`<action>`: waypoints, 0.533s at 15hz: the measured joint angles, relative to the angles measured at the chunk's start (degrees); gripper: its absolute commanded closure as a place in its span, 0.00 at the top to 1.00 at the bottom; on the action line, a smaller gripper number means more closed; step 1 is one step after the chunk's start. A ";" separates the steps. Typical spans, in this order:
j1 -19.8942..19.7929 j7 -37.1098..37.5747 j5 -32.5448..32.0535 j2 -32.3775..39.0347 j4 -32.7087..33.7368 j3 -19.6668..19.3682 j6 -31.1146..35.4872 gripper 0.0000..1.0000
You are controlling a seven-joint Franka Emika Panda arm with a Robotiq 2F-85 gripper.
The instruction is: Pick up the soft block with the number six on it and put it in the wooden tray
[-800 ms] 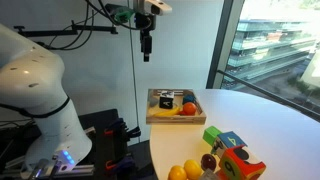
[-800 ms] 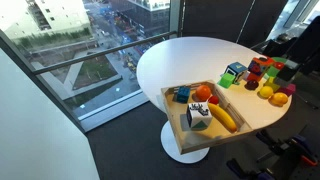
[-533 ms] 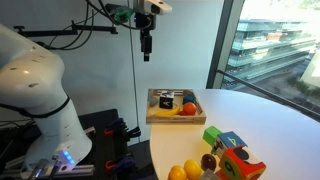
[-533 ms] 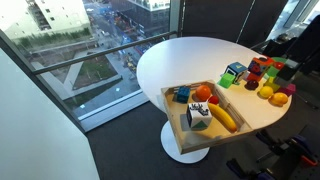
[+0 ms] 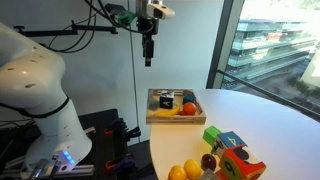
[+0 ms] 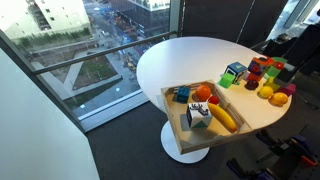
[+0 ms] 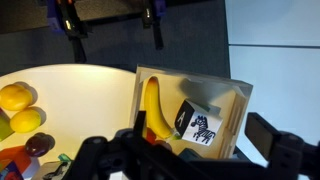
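Hand (image 5: 149,61) dipped slightly, jaws apart, above wooden tray (image 5: 165,119); soft block (image 5: 240,165) digit unreadable.

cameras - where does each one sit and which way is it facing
Exterior view: low beside the robot, facing across the table toward the window; shows the white arm and, high up, the gripper.
Exterior view: high up, looking down on the table with the window and street behind; no robot part clearly shows.
Wrist view: above the tray, looking down; the gripper's dark fingers frame the bottom edge.
Shared: all three show the tray and its banana.
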 measured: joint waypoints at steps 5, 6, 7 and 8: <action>-4.45 0.00 -5.97 2.12 -0.19 -0.25 0.33 1.00; -5.26 0.01 -7.22 2.64 -0.19 -0.40 0.68 1.00; -6.10 0.06 -8.51 3.17 -0.19 -0.56 1.25 1.00; -6.94 0.14 -9.81 3.71 -0.20 -0.77 1.95 1.00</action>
